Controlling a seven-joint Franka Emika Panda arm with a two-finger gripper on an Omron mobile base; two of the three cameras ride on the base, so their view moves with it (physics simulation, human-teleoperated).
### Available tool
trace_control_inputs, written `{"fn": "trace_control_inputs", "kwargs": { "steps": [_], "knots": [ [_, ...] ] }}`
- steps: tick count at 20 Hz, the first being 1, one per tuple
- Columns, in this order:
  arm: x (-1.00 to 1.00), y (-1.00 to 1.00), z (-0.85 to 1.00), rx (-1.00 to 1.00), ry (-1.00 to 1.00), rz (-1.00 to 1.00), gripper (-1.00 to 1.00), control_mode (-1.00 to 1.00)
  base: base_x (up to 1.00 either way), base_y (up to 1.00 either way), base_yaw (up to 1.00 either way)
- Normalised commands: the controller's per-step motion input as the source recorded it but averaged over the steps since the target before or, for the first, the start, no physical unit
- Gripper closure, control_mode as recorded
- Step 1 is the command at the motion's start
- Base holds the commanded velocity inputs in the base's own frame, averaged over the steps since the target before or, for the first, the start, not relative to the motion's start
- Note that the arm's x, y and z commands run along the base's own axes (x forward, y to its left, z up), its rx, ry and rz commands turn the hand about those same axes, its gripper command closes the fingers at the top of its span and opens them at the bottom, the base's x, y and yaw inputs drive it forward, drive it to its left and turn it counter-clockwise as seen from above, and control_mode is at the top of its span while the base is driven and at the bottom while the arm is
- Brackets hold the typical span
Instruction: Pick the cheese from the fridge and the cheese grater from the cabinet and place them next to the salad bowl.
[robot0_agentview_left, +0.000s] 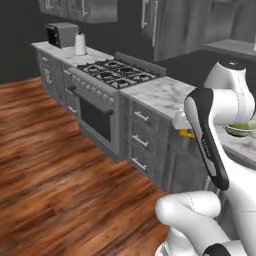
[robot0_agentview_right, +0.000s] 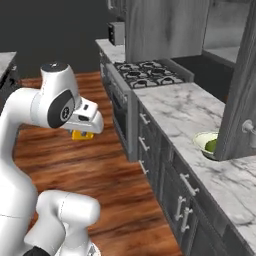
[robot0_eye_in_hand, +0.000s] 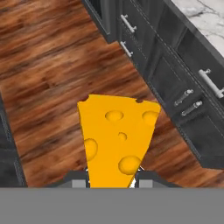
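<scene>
My pincer (robot0_eye_in_hand: 111, 181) is clamped on the cheese (robot0_eye_in_hand: 117, 138), the yellow wedge rising from between my tips toward twelve o'clock in the hand view, above the wood floor (robot0_eye_in_hand: 48, 65) with dark drawers (robot0_eye_in_hand: 183, 87) at two o'clock. From the right base view, the cheese (robot0_agentview_right: 81, 135) hangs under my hand over the floor. The salad bowl (robot0_agentview_right: 207, 145) sits well apart at three o'clock on the marble counter (robot0_agentview_right: 185, 107).
</scene>
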Motion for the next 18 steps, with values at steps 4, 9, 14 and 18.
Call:
{"fn": "trace_control_inputs", "kwargs": {
  "steps": [4, 9, 14, 18],
  "knots": [
    [0.00, 0.00, 0.00, 0.00, 0.00, 0.00, 1.00, 1.00, 0.39, 0.18, -0.63],
    [0.00, 0.00, 0.00, 0.00, 0.00, 0.00, 1.00, 1.00, 0.25, 0.21, -0.78],
    [0.00, 0.00, 0.00, 0.00, 0.00, 0.00, 1.00, 1.00, 0.38, 0.24, -0.69],
    [0.00, 0.00, 0.00, 0.00, 0.00, 0.00, 1.00, 1.00, 0.59, 0.26, -0.48]
  ]
}}
